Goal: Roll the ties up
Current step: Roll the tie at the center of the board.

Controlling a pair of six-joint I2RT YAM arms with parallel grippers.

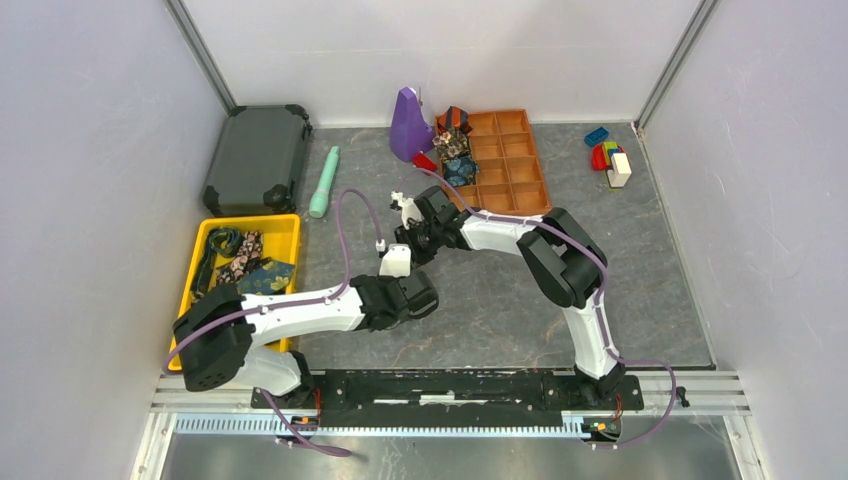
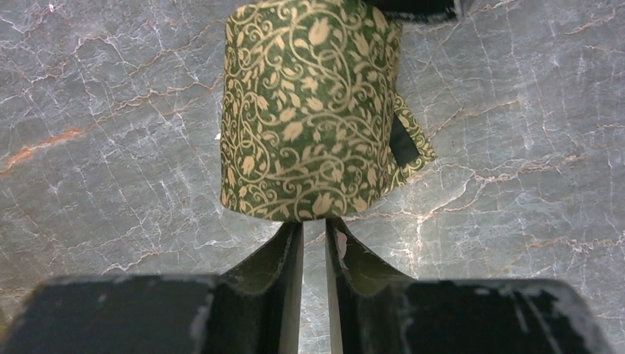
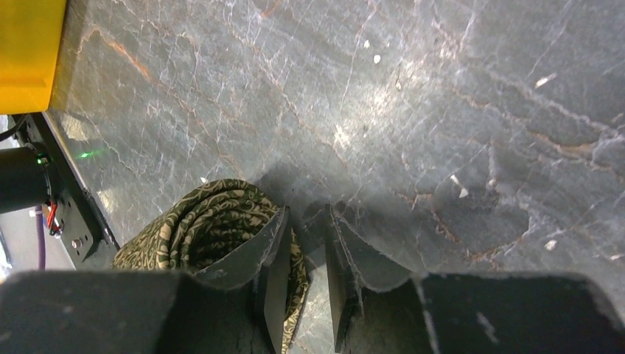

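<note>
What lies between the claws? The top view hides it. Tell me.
Observer: A rolled green-gold tie, just ahead of the left claw.
Operator: Report that claw's grip.
Observer: Its tips are nearly together at the roll's edge. Whether they pinch fabric cannot be told.
Operator: Now the right claw.
Observer: One finger overlaps the coil's end, and fabric shows in the gap beside it.
</note>
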